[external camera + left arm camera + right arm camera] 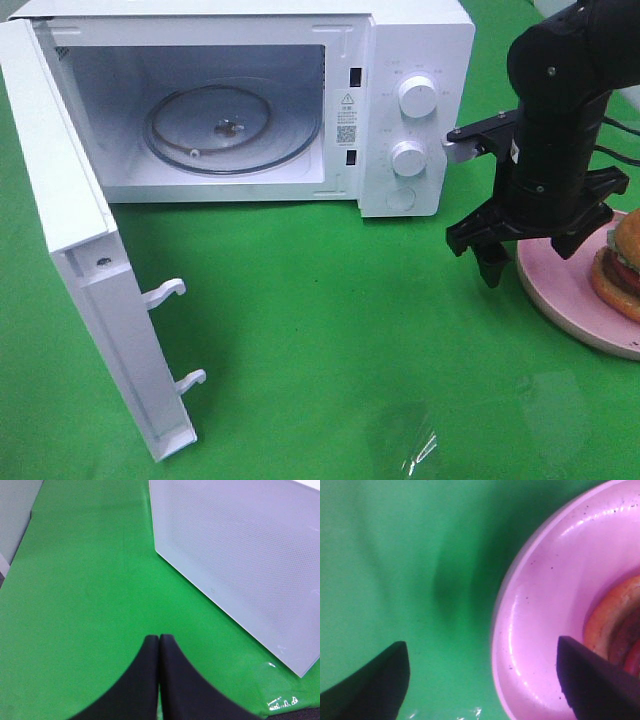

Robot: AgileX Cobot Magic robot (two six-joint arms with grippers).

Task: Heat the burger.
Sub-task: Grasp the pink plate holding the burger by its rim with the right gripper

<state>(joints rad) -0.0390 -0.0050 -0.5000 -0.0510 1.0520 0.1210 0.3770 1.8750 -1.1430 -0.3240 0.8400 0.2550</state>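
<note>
The burger (622,262), with a golden-brown bun and green and red layers, sits on a pink plate (560,300) at the right edge of the exterior view, partly cut off. My right gripper (530,258) is open and empty, hanging over the plate's left rim, just left of the burger. In the right wrist view the right gripper (481,645) straddles the plate rim (520,630), with the burger (617,625) beside one finger. My left gripper (159,642) is shut and empty over green cloth; it is out of the exterior view.
A white microwave (415,130) stands at the back with its door (85,270) swung wide open to the left. A glass turntable (232,128) lies inside. The door's outer face (240,555) is near my left gripper. Green cloth (320,330) covers the table.
</note>
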